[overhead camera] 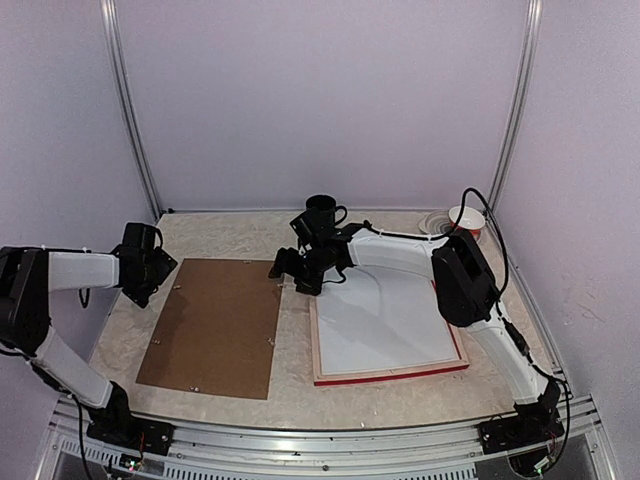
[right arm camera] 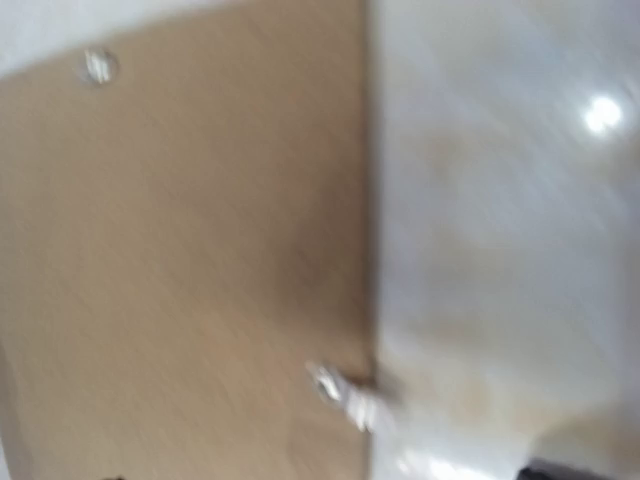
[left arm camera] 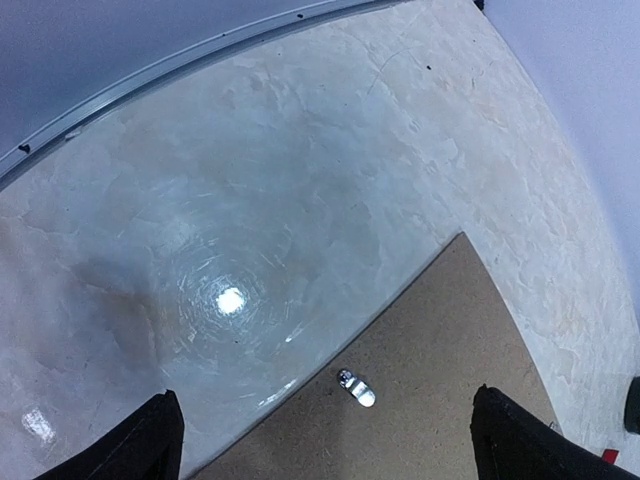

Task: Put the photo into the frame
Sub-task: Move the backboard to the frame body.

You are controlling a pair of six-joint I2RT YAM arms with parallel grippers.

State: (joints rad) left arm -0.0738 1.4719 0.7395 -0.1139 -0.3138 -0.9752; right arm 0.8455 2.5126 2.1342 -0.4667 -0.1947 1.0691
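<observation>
The frame [overhead camera: 395,375] lies face down at centre right, with its red outer edge and pale wood back showing. A plain white sheet [overhead camera: 385,320] fills it, without any cut-out; it looks like the photo, back side up. My right gripper [overhead camera: 290,268] hovers just off the frame's far-left corner, above the gap between the frame and the brown backing board [overhead camera: 215,325]. Its wrist view is blurred; only dark finger tips show at the bottom edge, set wide apart. My left gripper [left arm camera: 335,445] is open and empty over the board's far-left corner [left arm camera: 440,380].
A black mug [overhead camera: 322,212] stands just behind the right gripper. A white cup [overhead camera: 466,219] and a white round piece [overhead camera: 437,223] sit at the back right. Small metal clips [left arm camera: 356,388] stick up from the board's edge, two of them in the right wrist view [right arm camera: 335,385].
</observation>
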